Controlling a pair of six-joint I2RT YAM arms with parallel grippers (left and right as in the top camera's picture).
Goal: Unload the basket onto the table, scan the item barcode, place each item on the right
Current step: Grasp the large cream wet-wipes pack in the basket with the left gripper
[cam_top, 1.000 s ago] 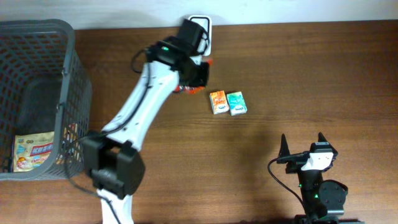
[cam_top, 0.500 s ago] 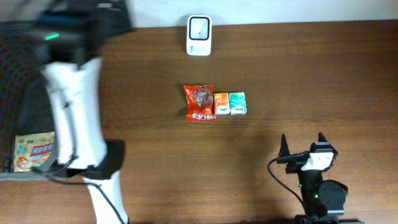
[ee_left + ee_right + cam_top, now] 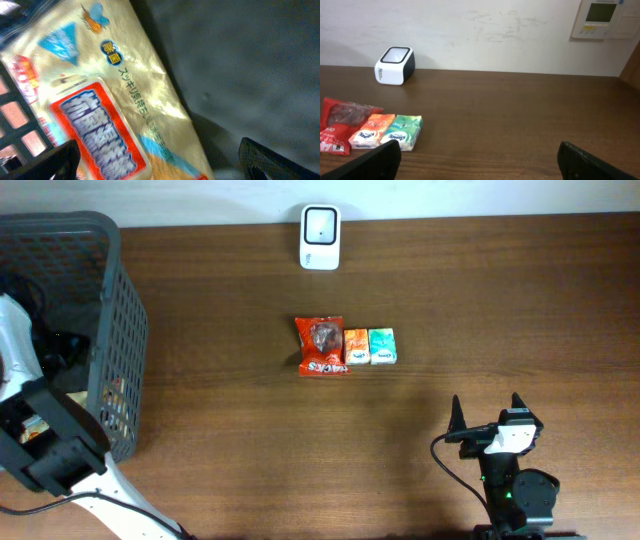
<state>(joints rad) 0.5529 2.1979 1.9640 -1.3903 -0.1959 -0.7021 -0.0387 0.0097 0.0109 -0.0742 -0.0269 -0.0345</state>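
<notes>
Left gripper (image 3: 160, 161) is down inside the basket (image 3: 112, 250), jaws spread wide with the yellow snack bag (image 3: 105, 95) between them, lying flat on the basket floor by the mesh wall, so I'd guess that's the next item to grab. Scanner (image 3: 320, 225) sits at the table's (image 3: 500, 300) far edge, and the red packet (image 3: 322, 345), orange pack (image 3: 356, 346) and green pack (image 3: 381, 346) sit touching in a row in front of it, probably the done pile. Right gripper (image 3: 487, 408) is parked open near the front edge, well apart from everything, seemingly just out of the way.
</notes>
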